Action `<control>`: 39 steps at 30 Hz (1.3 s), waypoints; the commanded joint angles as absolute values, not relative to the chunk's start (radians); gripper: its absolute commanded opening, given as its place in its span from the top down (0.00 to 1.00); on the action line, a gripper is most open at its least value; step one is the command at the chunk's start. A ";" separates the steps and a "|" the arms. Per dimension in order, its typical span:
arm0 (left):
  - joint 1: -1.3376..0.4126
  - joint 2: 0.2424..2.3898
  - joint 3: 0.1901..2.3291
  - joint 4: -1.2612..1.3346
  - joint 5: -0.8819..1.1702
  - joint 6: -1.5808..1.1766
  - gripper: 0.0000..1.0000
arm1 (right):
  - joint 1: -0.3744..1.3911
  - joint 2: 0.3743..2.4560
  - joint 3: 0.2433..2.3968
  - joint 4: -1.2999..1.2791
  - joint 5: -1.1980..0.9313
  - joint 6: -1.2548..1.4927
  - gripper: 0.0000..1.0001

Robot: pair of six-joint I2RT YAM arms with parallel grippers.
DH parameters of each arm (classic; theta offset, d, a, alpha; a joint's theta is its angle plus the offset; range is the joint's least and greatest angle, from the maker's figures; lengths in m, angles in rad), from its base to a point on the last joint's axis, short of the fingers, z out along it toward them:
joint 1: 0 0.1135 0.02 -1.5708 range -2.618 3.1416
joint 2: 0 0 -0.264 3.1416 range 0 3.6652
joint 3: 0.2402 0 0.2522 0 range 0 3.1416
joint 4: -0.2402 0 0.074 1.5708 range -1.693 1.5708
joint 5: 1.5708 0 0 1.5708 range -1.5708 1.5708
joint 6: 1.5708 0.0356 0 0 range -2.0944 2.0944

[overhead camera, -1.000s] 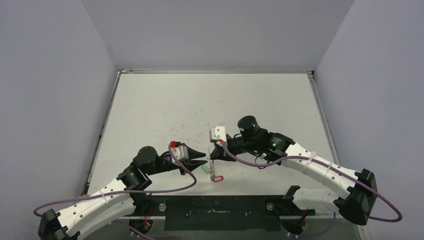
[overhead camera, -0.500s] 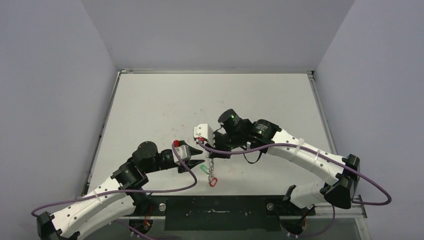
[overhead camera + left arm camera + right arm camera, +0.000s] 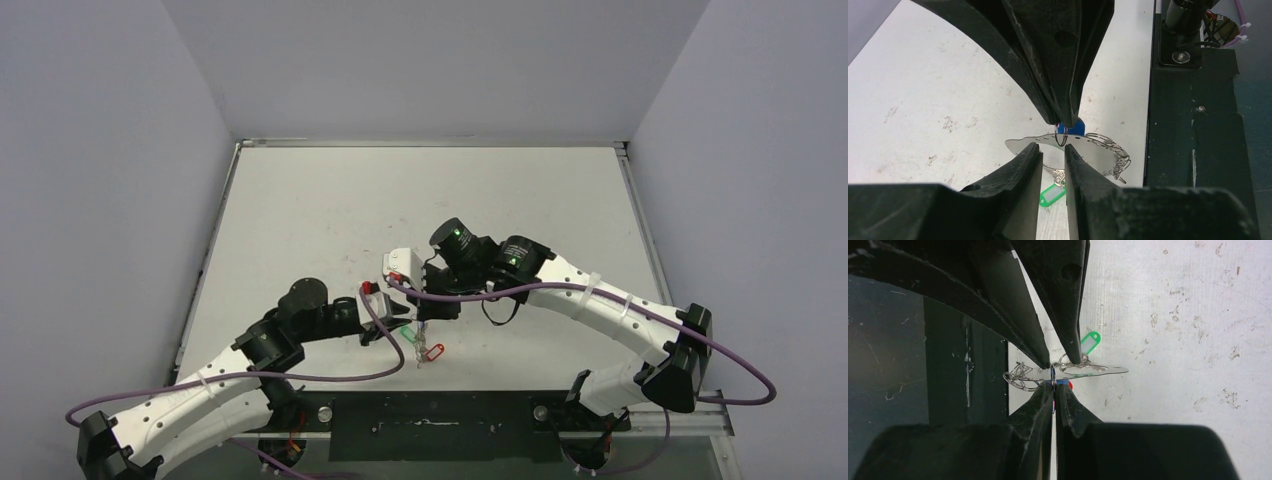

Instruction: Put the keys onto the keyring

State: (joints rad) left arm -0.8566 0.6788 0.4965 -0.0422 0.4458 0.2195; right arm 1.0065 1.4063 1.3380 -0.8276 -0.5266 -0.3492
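While the right gripper (image 3: pixel 1053 389) pinches a loop (image 3: pixel 1052 374) at the keyring (image 3: pixel 1100 369), the slightly parted left gripper (image 3: pixel 1052 150) should steady it.

Over the near middle of the white desk (image 3: pixel 330 200), the black left gripper (image 3: pixel 400 328) and right gripper (image 3: pixel 424 320) meet tip to tip, a silver-grey sheet-metal keyring (image 3: pixel 1083 147) between their fingers (image 3: pixel 1018 175). Beyond, the desk lies open to grey walls (image 3: pixel 440 70); a black base plate (image 3: pixel 440 412) borders the front.
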 commanded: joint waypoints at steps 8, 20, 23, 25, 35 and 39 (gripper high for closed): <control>-0.861 0.724 0.545 0.073 0.506 0.231 0.81 | 1.016 1.397 1.364 -0.775 -0.546 -0.321 1.00; -0.861 0.732 0.529 0.117 0.523 0.223 1.00 | 1.015 1.405 1.350 -0.757 -0.530 -0.309 1.00; -0.861 0.713 0.505 0.153 0.517 0.204 1.00 | 1.015 1.402 1.342 -0.740 -0.500 -0.294 0.99; -0.861 0.701 0.484 0.174 0.506 0.192 1.00 | 1.012 1.396 1.335 -0.725 -0.483 -0.286 0.95; -0.861 0.627 0.348 0.392 0.413 0.098 1.00 | 0.975 1.291 1.280 -0.621 -0.487 -0.273 0.46; -0.861 0.607 0.296 0.474 0.400 0.078 1.00 | 0.909 1.199 1.178 -0.506 -0.614 -0.308 0.45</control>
State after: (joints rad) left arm -0.8570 0.6338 0.3206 0.2806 0.4301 0.1211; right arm 0.9665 1.3094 1.2480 -0.6594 -0.5011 -0.2794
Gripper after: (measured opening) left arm 0.013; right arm 0.544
